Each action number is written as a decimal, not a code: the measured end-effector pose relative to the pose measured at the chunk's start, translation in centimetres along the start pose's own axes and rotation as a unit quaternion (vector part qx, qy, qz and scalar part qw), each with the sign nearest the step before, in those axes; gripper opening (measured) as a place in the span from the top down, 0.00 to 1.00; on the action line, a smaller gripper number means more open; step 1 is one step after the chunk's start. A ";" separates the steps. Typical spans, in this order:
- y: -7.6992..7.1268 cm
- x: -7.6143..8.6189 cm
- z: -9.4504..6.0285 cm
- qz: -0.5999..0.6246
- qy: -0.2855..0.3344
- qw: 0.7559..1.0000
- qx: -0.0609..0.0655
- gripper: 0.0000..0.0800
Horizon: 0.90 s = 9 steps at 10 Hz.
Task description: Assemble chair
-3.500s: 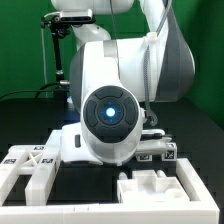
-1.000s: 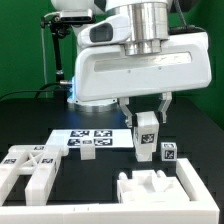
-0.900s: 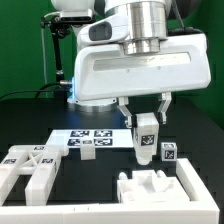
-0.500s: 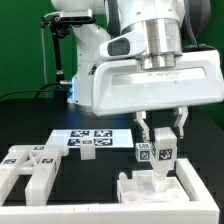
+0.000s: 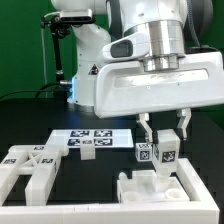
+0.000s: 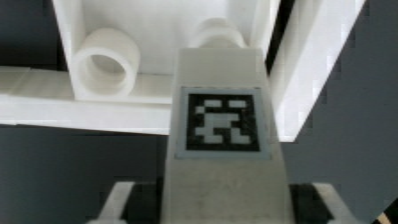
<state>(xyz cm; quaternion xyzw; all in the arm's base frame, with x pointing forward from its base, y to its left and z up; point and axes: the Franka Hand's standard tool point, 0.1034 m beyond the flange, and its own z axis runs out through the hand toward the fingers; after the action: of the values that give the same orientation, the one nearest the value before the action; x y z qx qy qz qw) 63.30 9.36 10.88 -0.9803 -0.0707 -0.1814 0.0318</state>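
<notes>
My gripper [image 5: 164, 138] is shut on a white chair bar [image 5: 166, 150] that carries a black-and-white tag and hangs upright between the fingers. It hovers just above a chunky white chair part [image 5: 150, 186] with notches at the front of the table. In the wrist view the same bar [image 6: 222, 120] fills the middle, with my gripper [image 6: 226, 205] clamped on its sides and a white part with a round hole [image 6: 107, 66] beneath it. The X-braced panel [image 5: 30, 165] lies at the exterior view's left.
Another small tagged white piece [image 5: 143, 153] sits right beside the held bar, toward the exterior view's left. The marker board [image 5: 85, 140] lies flat behind the panel. The table is black, and the arm's big white body fills the upper half of the view.
The gripper has carried the bar toward the exterior view's right and higher, over the notched front part. In the last half second it has barely moved.
</notes>
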 end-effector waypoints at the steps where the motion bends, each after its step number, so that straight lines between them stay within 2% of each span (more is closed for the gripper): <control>1: -0.2 0.8 0.5 -0.005 0.008 1.000 0.000 0.64; 2: -0.2 1.5 0.9 -0.009 0.011 1.000 0.001 0.64; 9: -0.4 1.4 1.4 -0.010 0.012 1.000 0.002 0.64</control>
<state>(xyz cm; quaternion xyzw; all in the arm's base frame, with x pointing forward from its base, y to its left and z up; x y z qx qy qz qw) 65.03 10.03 10.10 -0.9772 -0.0808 -0.1937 0.0323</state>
